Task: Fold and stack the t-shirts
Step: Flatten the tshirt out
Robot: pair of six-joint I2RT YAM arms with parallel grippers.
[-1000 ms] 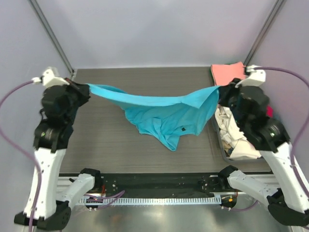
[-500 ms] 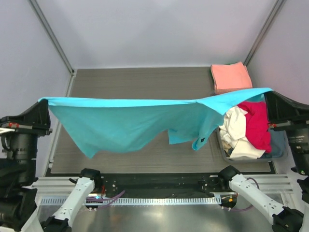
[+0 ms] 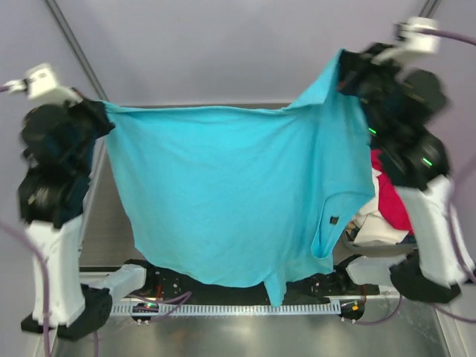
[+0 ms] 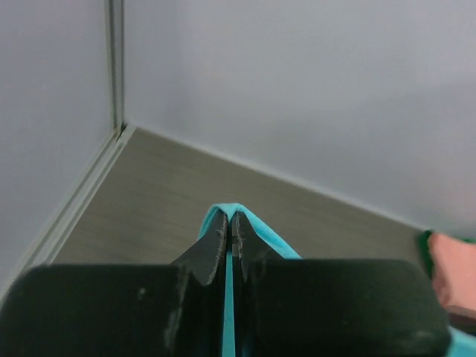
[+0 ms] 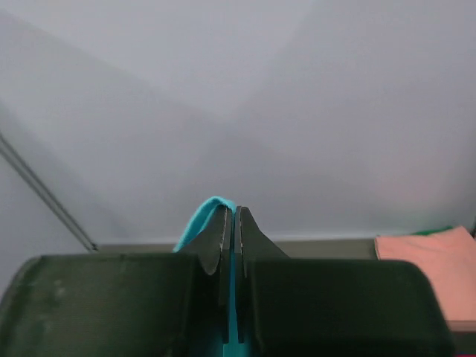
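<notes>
A turquoise t-shirt (image 3: 223,193) hangs spread wide in the air between my two raised arms, its small dark label (image 3: 334,220) near the lower right. My left gripper (image 3: 104,113) is shut on its upper left corner. The right gripper (image 3: 343,65) is shut on the upper right corner, held higher. In the left wrist view the left gripper (image 4: 231,216) pinches a turquoise fold (image 4: 269,238). The right wrist view shows the right gripper (image 5: 231,210) clamping the turquoise cloth (image 5: 199,217). A folded salmon-pink t-shirt (image 5: 428,260) lies on the table's far right, and its edge (image 4: 454,269) also shows from the left wrist.
Behind the hanging shirt's right edge lie a red t-shirt (image 3: 390,201) and a cream one (image 3: 372,224), heaped together. A strip of the dark grey table (image 3: 111,223) shows at the left. Metal frame posts (image 3: 71,37) rise at the back corners before grey walls.
Both arms have swung up and back, lifting the turquoise shirt from a low stretched band into a full hanging sheet. It now hides most of the table and the pink shirt from above.
</notes>
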